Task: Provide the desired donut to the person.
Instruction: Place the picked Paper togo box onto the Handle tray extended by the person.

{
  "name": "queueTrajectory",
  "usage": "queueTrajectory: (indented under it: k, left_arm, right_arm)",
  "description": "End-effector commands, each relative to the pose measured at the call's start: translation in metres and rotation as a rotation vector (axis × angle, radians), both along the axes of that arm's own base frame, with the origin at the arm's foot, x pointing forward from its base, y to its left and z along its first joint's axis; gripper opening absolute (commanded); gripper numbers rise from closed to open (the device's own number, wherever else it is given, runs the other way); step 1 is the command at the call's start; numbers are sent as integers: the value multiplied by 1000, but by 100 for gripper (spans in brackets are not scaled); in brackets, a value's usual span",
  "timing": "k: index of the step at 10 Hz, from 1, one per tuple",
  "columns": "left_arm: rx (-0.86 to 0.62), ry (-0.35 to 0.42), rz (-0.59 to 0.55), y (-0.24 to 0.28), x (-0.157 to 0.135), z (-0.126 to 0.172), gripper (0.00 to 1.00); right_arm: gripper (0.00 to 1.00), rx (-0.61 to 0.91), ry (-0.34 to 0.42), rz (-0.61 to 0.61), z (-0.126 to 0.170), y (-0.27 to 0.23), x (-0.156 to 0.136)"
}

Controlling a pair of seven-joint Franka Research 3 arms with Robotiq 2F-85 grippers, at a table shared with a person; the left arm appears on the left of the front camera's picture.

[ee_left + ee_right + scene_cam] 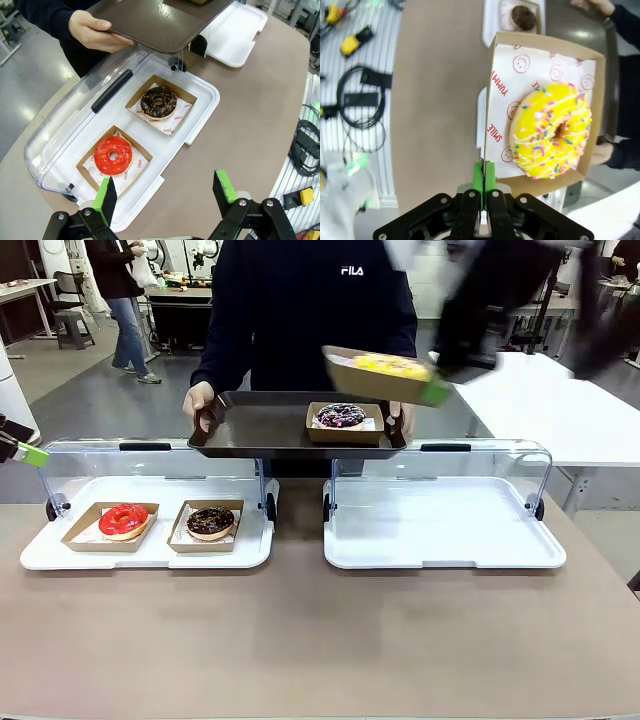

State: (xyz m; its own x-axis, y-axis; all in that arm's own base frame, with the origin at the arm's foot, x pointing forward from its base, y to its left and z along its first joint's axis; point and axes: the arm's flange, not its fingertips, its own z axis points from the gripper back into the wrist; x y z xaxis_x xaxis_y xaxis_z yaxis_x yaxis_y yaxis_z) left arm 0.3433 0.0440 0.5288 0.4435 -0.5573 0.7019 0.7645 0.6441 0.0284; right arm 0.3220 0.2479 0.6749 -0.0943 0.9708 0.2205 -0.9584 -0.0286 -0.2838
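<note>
The right gripper [483, 186] is pinched tight on the wall of a cardboard box [493, 87], and in that box sits the yellow donut [552, 131], white drizzle and sprinkles on top. From the front, the box [385, 375] hangs in the air, tilted, above the right end of the dark tray [260, 430] the person [310, 310] holds out with both hands. The person's left-of-picture hand [198, 400] grips one end of the tray; the other hand [405, 418] is just under the carried box.

Already on the tray: a purple donut [341, 416] in its own box, sitting right of the middle.

Down on the surface [300, 640] there are two white cases with their clear lids flipped up. The left case [45, 555] has a red donut [123, 520] and a chocolate donut [210, 522], side by side, each in a box, the red one further left. The right case [440, 530] sits just beside it.

The left gripper [167, 192] hovers near that left case, fingers [106, 196] spread wide, nothing between them. From its wrist, the red donut [113, 155] lies closest, the chocolate one [158, 102] beyond, and the tray's top surface above with a hand [95, 31] on its edge.
</note>
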Motion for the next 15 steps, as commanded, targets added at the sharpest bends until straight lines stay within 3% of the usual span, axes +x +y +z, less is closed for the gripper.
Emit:
queueTrajectory:
  k: [1, 2, 3, 4, 7, 8, 12, 15]
  left_arm:
    - [-14, 0, -1, 1, 0, -1, 100]
    - [-14, 0, -1, 1, 0, -1, 100]
    - [-14, 0, -1, 1, 0, -1, 100]
    - [-14, 0, -1, 1, 0, -1, 100]
    - [-14, 0, -1, 1, 0, -1, 100]
    - [-14, 0, -1, 1, 0, -1, 100]
    - [-14, 0, -1, 1, 0, -1, 100]
    - [-14, 0, -1, 1, 0, -1, 100]
  right_arm:
    - [1, -41, -70, -131, -5, 69, 47]
    - [1, -75, -127, -128, -21, 101, 65]
    - [1, -80, -117, -54, -39, 124, 85]
    - [1, -78, -138, -55, -57, 145, 108]
    - [1, -144, -215, -53, -80, 187, 146]
    - [1, -145, -205, -52, -90, 195, 158]
    - [1, -131, -198, -23, -115, 206, 183]
    - [1, -132, -186, 1, -115, 201, 177]
